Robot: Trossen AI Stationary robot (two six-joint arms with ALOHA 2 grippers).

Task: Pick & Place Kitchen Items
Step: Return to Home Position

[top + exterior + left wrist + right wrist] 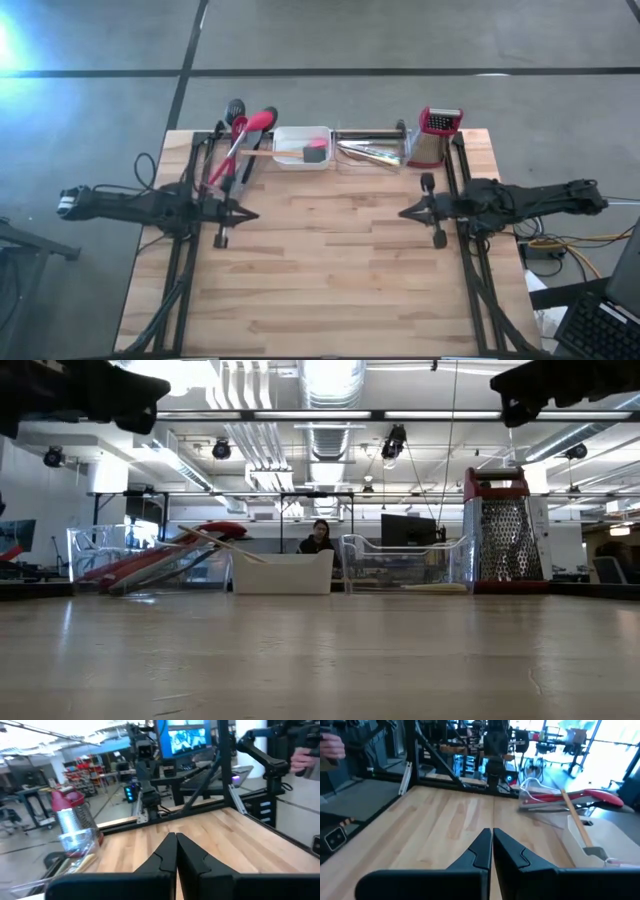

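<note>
The long-handled red and black spoons and spatulas [243, 140] lean out of a clear bin [150, 565] at the table's far left. In the right wrist view they show as red utensils [580, 796]. A grey spatula head [313, 154] and a pink block [318, 142] lie in the white tray [300, 131]. Thin knives [368, 152] lie in a second clear bin [400, 560]. My left gripper [252, 213] is shut and hovers over the table's middle left, well short of the bins. My right gripper [404, 212] is shut and faces it from the right. Their tips show in the wrist views [176, 838] [491, 833].
A red-topped metal grater [436, 135] stands upright at the far right, next to the knife bin. Bare wooden table [330, 280] spreads between the grippers and toward the near edge. A person's hand [302, 755] shows beyond the table's near side.
</note>
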